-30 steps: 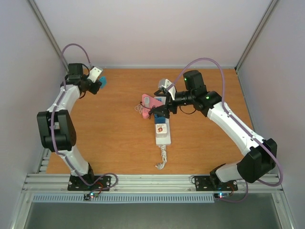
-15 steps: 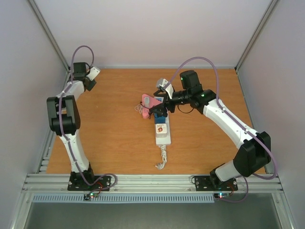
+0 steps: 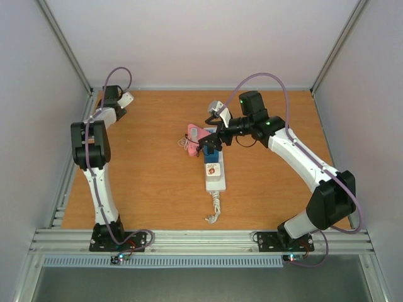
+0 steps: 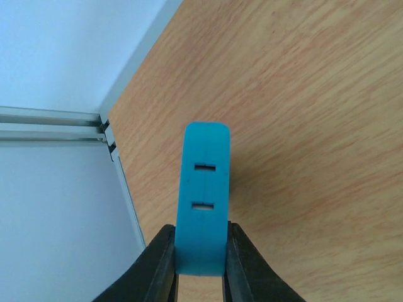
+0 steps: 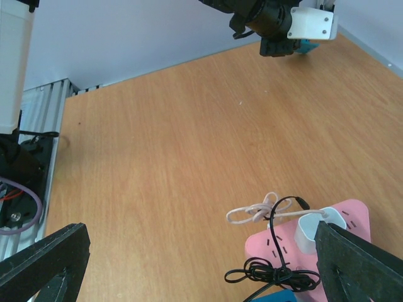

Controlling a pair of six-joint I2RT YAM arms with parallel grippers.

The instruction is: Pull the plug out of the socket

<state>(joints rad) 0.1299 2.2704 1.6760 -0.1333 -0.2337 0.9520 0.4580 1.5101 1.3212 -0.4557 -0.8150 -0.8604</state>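
Right gripper (image 3: 213,141): jaws at full spread, nothing held, poised well above the far end of the long white power strip with pastel outlet faces (image 3: 214,179). Near to far on the wooden table (image 3: 145,182): short white cord (image 3: 214,211) curled nearest the arm bases, then the white body of the strip running away from them, blue outlet face (image 3: 213,154) next, pink slotted face (image 5: 283,251) furthest and angled off to the left. Small white boxy plug (image 5: 312,234) seated on that pink face, thin pale string (image 5: 255,214) knotted beside it, loose black cable (image 5: 267,274) coiled across the same face. Left gripper (image 4: 200,255) off in the far-left corner, clamped on a bright blue rectangular block with two slots (image 4: 203,189), well apart from the strip. Risks, as judged: whole strip lifting or sliding along with the plug instead of releasing it; cause = nothing holding it down, left side occupied and far off. Also a possible finger snag in the black cable or string, or a bite on the pink face's edge rather than the plug, given the clutter. Plug relative to right gripper: well below and beyond the open fingers; no contact.
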